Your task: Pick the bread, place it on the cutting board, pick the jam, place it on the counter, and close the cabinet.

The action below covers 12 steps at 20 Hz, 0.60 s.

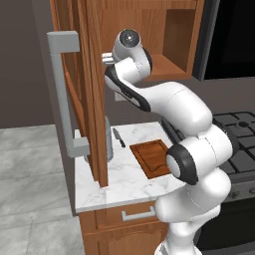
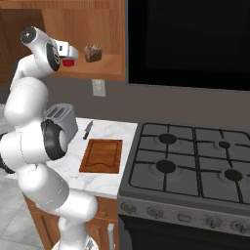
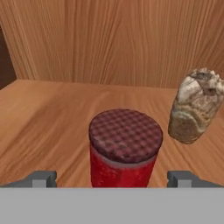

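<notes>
Gripper [image 3: 112, 179] spread wide inside the cabinet [image 1: 94, 60], jam [image 3: 124, 148] upright between its fingertips, untouched; bread [image 3: 194, 107] on the shelf at 2 o'clock from jam.

2 base views flank the arm, sharing the counter [image 1: 124, 182] — hand view sits close inside the cabinet [image 3: 113, 39].
</notes>
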### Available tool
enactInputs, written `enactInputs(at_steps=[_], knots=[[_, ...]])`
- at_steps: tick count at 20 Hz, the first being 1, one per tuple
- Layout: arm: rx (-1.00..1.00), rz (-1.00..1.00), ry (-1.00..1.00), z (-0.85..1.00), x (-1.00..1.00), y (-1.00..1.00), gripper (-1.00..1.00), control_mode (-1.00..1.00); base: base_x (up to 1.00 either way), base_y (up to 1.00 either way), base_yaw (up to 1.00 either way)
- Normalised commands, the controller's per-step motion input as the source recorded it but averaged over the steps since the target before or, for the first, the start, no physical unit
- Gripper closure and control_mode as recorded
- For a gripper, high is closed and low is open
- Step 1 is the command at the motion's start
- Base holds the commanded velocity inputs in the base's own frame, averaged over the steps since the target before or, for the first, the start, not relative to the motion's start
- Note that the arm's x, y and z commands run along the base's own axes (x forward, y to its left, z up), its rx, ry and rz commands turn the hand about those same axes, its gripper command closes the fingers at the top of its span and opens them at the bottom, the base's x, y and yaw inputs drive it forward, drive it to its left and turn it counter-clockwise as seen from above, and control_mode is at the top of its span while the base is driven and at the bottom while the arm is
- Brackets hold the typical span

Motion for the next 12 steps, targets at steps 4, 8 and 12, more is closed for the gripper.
enactInputs(at_steps=[4, 8, 12], knots=[[0.00, 0.00, 0.01, -0.08, 0.18, 0.00, -1.00, -1.00, 0.00, 0.00, 0.00], [0.00, 0.00, 0.00, -0.06, 0.19, -0.03, -1.00, -1.00, 0.00, 0.00, 0.00], [0.00, 0.00, 0.00, -0.06, 0.19, -0.04, -1.00, -1.00, 0.00, 0.00, 0.00]])
